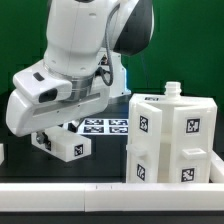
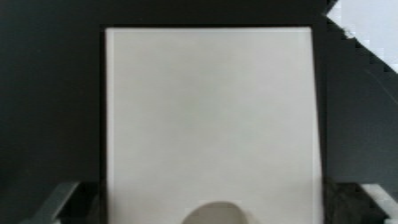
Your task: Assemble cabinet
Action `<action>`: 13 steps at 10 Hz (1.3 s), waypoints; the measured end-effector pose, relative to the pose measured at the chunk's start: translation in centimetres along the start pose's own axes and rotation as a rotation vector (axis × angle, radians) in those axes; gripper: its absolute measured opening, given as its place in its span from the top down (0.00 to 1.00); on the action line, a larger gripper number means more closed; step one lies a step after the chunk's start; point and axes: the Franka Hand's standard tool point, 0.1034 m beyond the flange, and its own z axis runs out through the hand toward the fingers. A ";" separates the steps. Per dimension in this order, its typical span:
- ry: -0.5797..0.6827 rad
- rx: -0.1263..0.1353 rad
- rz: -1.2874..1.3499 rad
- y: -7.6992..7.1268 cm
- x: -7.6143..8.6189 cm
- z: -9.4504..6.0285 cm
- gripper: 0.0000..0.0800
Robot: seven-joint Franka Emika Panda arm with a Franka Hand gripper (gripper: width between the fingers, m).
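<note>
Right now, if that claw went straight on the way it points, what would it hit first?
The white cabinet part straddled by its fingers: the gripper points straight at that part's flat face. Whether it already touches is unclear.

A plain flat green wall (image 1: 22,30) fills the whole background (softly and evenly lit, one uniform shade). Below it lies a matte black tabletop (image 1: 105,165) that reaches both sides of the exterior view. A narrow white strip (image 1: 60,185) runs along the tabletop's front edge, with black below it. The marker board (image 1: 100,126), thin, flat and white with black square tags, lies towards the tabletop's back edge.
</note>
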 end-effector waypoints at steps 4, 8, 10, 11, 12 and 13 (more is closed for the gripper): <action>-0.033 0.026 0.067 -0.7 0.0 -0.2 0.31; -0.056 0.058 0.075 -0.6 -0.2 -2.6 0.31; -0.060 0.073 0.085 -0.2 -0.7 -4.3 0.31; -0.059 0.075 0.089 0.0 -0.7 -4.8 0.31; -0.053 0.072 0.089 0.0 -0.7 -5.1 0.31; -0.050 0.071 0.089 0.0 -0.7 -5.3 0.31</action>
